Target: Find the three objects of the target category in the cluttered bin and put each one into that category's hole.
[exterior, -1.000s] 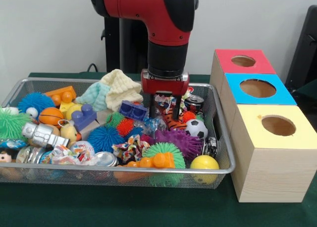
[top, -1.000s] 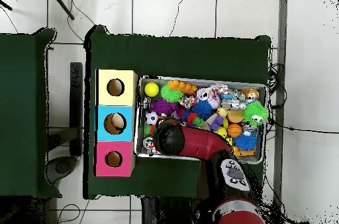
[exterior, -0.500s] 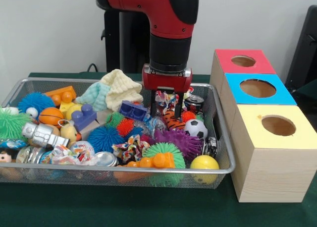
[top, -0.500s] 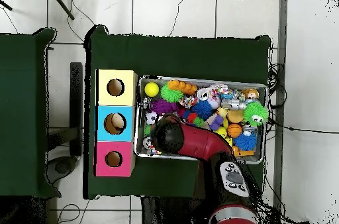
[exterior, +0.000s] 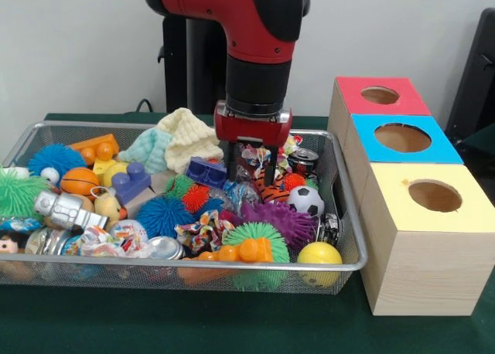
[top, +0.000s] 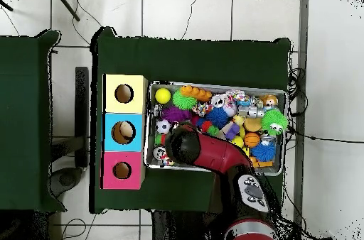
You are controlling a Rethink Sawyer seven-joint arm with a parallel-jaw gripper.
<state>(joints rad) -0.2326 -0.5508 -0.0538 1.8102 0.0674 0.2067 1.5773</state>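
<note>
Gripper (exterior: 251, 168) open over crinkly multicoloured toy (exterior: 259, 159), just above cluttered bin (exterior: 344, 265); box holes lay well right in front view.

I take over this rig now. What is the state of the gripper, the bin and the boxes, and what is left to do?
Gripper: above the far right part of the cluttered bin, fingers wide open over the toys, holding none.
Bin: full of toys.
Boxes: red, blue, yellow in a row beside the bin; something pale shows in the blue hole.
Left: grasp a target toy and carry it to its hole, then continue searching.
</note>
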